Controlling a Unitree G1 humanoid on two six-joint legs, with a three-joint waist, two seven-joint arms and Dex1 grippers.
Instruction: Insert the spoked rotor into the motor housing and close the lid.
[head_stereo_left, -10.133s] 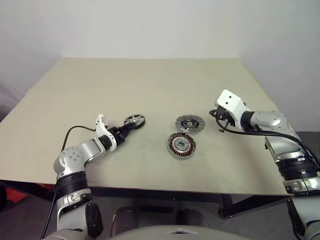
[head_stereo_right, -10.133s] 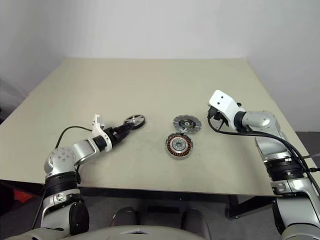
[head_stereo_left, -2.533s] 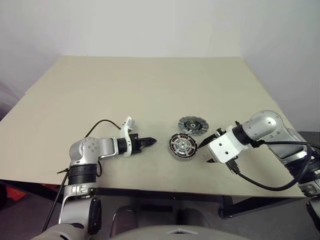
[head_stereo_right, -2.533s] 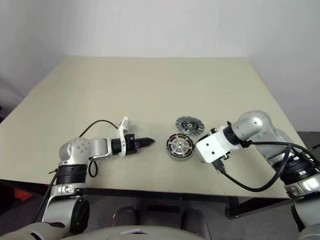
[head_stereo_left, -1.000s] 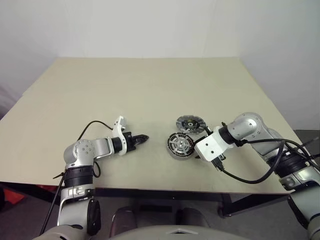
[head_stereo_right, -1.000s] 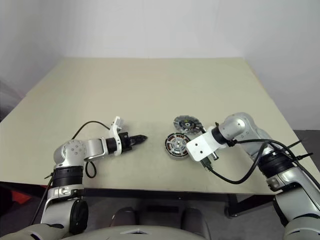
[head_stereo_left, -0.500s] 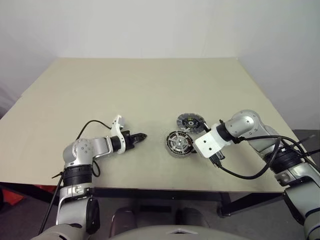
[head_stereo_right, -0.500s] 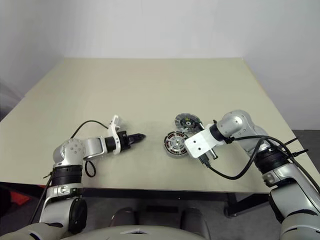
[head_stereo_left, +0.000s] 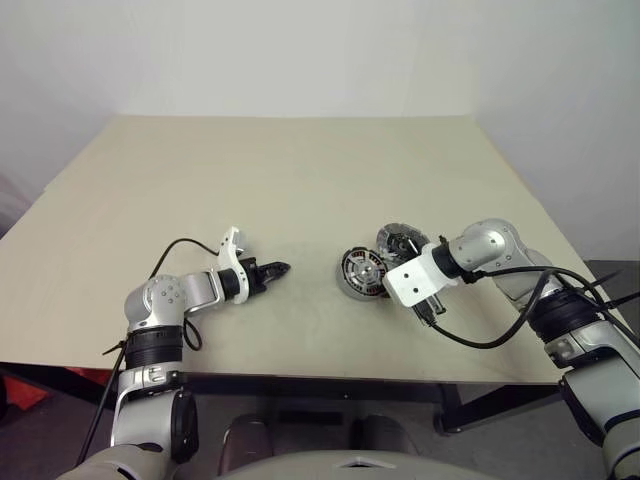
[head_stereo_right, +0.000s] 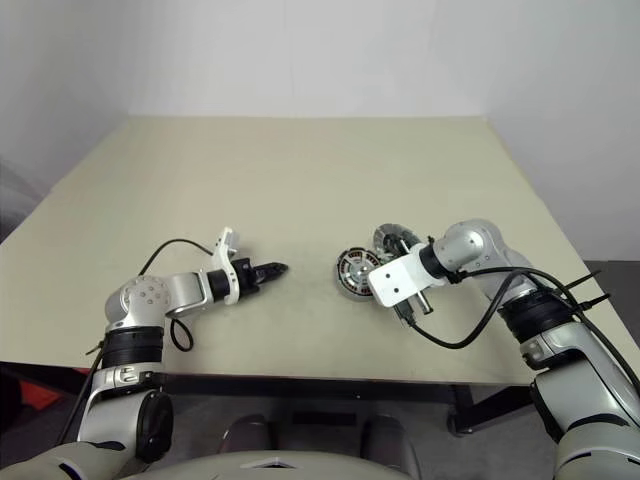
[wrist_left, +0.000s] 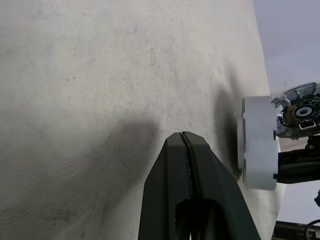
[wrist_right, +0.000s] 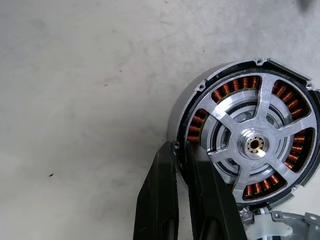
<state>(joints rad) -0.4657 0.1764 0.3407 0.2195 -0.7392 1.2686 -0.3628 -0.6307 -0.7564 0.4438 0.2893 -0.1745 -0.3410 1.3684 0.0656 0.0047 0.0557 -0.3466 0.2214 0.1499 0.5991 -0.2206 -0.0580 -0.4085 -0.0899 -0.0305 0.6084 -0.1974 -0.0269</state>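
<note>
We see the spoked rotor (wrist_right: 260, 142) already seated inside the motor housing (wrist_right: 200, 107), its silver spokes lying over the copper windings. The housing sits on the table (head_stereo_left: 300, 180), tipped up at one side, with the lid (head_stereo_left: 400, 240) just behind it, also tilted. Our right pincer (wrist_right: 181, 150) is clamped on the motor housing, one black finger outside the rim wall and one inside. Well apart to the left, our left pincer (wrist_left: 186, 137) hangs low over bare table with its fingers pressed together, holding nothing.
</note>
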